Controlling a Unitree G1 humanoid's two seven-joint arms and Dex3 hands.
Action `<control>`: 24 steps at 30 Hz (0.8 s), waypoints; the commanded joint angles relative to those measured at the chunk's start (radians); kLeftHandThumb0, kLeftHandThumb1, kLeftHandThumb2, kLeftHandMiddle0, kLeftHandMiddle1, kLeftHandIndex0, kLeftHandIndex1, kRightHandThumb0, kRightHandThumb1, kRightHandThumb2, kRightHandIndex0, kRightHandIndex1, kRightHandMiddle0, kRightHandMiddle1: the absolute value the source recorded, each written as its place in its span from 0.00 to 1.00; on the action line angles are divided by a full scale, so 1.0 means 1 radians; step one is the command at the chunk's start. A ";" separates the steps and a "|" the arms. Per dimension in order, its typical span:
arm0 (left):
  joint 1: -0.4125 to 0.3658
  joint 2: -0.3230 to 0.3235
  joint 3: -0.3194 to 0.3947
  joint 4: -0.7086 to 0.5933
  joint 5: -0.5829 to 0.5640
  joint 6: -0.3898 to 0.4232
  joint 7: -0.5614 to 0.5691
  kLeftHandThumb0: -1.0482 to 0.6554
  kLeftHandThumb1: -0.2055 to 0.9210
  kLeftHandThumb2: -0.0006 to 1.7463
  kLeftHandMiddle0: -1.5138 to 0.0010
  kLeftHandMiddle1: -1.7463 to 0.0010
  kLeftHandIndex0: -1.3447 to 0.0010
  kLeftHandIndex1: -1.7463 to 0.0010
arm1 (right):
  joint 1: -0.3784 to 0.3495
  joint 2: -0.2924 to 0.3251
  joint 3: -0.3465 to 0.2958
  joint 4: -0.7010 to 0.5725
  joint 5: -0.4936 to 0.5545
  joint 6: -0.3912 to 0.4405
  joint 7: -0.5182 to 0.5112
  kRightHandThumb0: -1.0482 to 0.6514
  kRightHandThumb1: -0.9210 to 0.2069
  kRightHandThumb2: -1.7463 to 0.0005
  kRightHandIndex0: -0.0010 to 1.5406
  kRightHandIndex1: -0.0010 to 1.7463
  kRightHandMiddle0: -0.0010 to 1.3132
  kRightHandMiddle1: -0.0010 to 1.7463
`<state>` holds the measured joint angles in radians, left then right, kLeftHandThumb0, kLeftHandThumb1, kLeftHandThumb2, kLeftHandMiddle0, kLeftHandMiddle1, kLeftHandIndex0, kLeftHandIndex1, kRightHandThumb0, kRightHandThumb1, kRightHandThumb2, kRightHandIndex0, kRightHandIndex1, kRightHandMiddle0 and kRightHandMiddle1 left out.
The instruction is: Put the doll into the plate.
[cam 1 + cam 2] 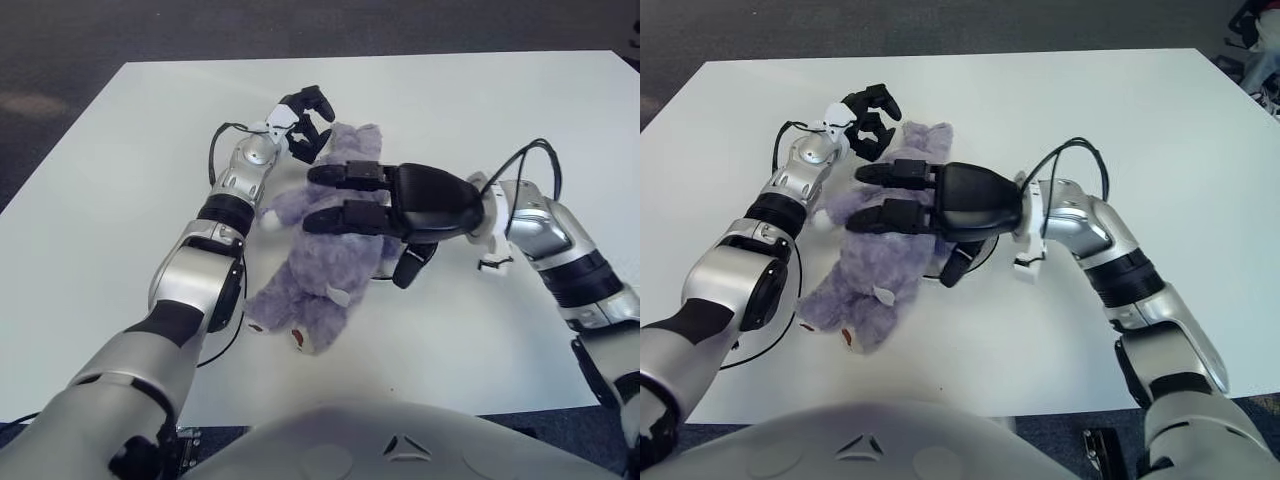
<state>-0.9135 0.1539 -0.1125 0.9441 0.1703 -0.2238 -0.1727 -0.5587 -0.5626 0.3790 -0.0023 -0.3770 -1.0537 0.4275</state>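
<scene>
Right now the doll (pixel 325 240), a purple plush toy, lies stretched across the white table (pixel 520 110), its head away from the robot and its feet toward it. The plate (pixel 983 255) is almost wholly hidden beneath the doll's middle and the right robot hand (pixel 355 195); only a sliver of its rim shows just beside the doll's right flank. The right robot hand lies over the doll's chest with two fingers (pixel 345 172) stretched out flat and the thumb dropped below, so it presses rather than grips and holds nothing. The left robot hand (pixel 305 115) sits at the doll's head, fingers curled close to an ear; whether they pinch the fur cannot be told. To finish well, the doll probably needs gathering toward its own middle, so legs and head no longer trail off the plate. A sideways nudge risks sliding the plate away too.
</scene>
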 commanded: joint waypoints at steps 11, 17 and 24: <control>0.017 0.013 -0.001 -0.003 0.006 0.001 0.003 0.61 0.44 0.76 0.55 0.07 0.70 0.00 | -0.006 0.004 -0.017 -0.032 -0.125 0.012 0.004 0.35 0.24 0.51 0.00 0.00 0.00 0.27; 0.020 0.012 0.002 -0.003 0.003 0.003 0.007 0.61 0.43 0.75 0.52 0.11 0.68 0.00 | 0.019 0.015 -0.030 -0.054 -0.176 0.031 -0.020 0.32 0.25 0.54 0.05 0.02 0.00 0.30; 0.021 0.012 0.006 0.003 -0.001 0.005 0.002 0.61 0.42 0.74 0.50 0.15 0.67 0.00 | 0.084 0.048 -0.049 -0.117 -0.187 0.139 -0.036 0.47 0.47 0.38 0.02 0.63 0.00 0.63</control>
<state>-0.9009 0.1585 -0.1127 0.9452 0.1695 -0.2239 -0.1726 -0.5136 -0.5256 0.3411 -0.0915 -0.5385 -0.9622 0.3887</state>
